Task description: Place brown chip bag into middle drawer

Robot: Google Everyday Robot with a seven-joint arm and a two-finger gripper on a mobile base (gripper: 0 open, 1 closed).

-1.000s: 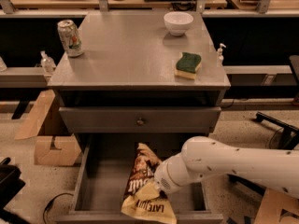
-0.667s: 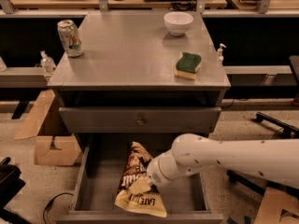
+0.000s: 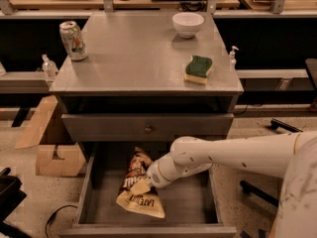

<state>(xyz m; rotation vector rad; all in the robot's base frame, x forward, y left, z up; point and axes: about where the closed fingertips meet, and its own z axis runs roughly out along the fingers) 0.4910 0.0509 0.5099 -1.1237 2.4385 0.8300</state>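
Since a second ago the brown chip bag [image 3: 137, 185] has shifted leftward in the open middle drawer [image 3: 188, 202], where it sits slanted, left of centre. The gripper [image 3: 148, 180] meets its right edge, clamped or loose I cannot tell. Light, crinkly and crushable, the bag is probably best pinched at a seam.

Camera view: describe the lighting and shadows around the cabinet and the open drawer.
Camera view: warm, dim light, seemingly from above; the cabinet top is most evenly lit, and the gap beneath it is nearly black. Same view: the back of the open drawer lies in shadow, while the white arm catches light, its gripper at the chip bag inside the drawer.
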